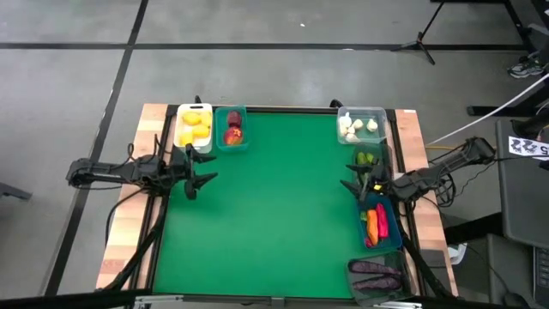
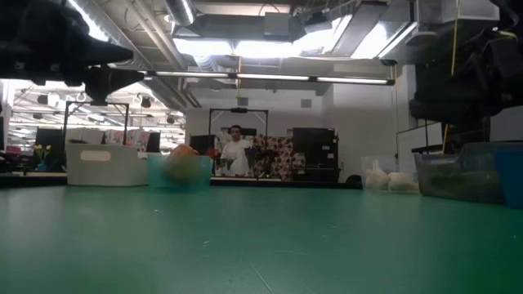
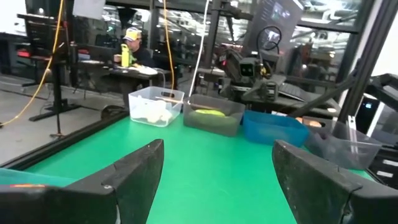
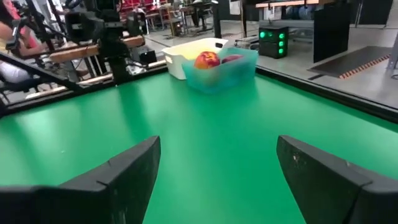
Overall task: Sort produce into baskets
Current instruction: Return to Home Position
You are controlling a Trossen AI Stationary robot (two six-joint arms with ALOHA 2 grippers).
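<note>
The produce lies sorted in baskets along the green mat's edges. Yellow lemons fill a white basket (image 1: 194, 127) at the far left, beside a teal basket (image 1: 232, 129) with red apples. White garlic bulbs lie in a clear basket (image 1: 360, 125) at the far right. Along the right edge come a dark grey basket (image 1: 371, 160) with green cucumbers, a blue basket (image 1: 378, 225) with orange carrots and red chilies, and a near basket (image 1: 376, 276) with purple eggplants. My left gripper (image 1: 199, 172) stands open at the left edge. My right gripper (image 1: 360, 178) stands open at the right edge. Both hold nothing.
The middle of the green mat (image 1: 283, 206) is bare. Wooden table boards (image 1: 129, 223) frame the mat. A person (image 2: 236, 153) sits in the room beyond the far edge, and another person (image 3: 132, 45) sits at a desk off the right side.
</note>
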